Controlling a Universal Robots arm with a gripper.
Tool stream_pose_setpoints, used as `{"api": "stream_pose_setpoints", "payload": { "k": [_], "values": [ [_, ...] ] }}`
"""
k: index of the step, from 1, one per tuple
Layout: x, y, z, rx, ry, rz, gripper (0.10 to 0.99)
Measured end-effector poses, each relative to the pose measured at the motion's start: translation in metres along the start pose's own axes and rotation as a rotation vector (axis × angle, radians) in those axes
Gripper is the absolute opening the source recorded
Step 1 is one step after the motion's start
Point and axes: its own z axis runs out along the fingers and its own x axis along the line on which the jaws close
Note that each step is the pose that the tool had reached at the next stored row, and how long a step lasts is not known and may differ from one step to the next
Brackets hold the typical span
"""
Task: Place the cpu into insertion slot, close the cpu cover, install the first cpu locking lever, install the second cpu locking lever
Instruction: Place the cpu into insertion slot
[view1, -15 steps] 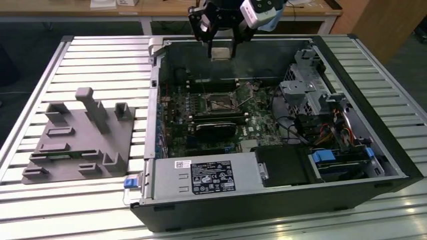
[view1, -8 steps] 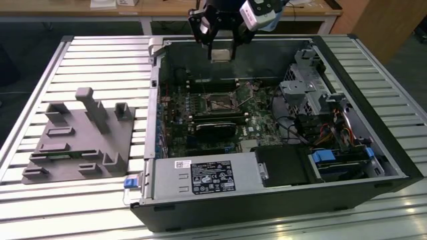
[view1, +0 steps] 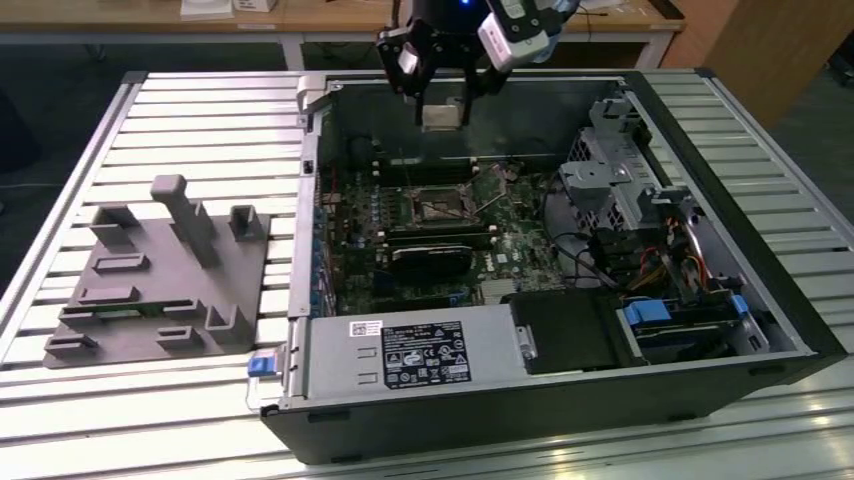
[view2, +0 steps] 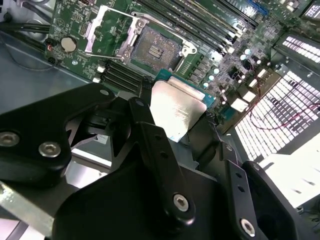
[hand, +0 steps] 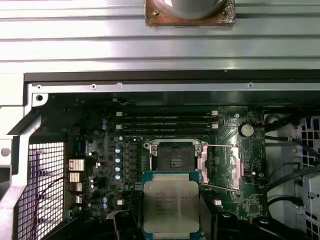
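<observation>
My gripper (view1: 442, 103) hangs over the far side of the open computer case, shut on the cpu (view1: 442, 113), a flat square chip with a silver lid. In both wrist views the cpu (hand: 171, 207) (view2: 177, 107) sits between black fingers (view2: 150, 130), held above the board and apart from it. Below, the insertion slot (view1: 438, 205) (hand: 174, 161) (view2: 155, 50) lies bare, a dark centre within a silver rim. The cpu cover (hand: 217, 165) (view2: 107, 32) is swung open beside the slot. Thin locking levers (hand: 220, 146) stand raised along the cover's edges.
A long black card (view1: 434, 250) lies just in front of the slot, and memory sticks (hand: 167, 120) lie behind it. The power supply (view1: 400, 355) fills the case's near side; a drive cage and cables (view1: 627, 190) are at the exterior view's right. A grey fixture (view1: 160, 270) stands on the table.
</observation>
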Motion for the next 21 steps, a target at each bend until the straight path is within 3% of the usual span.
{"api": "stream_pose_setpoints", "payload": {
  "k": [21],
  "values": [
    [-0.0006, -0.0026, 0.0309, 0.000, 0.0000, 0.000, 0.541]
  ]
}}
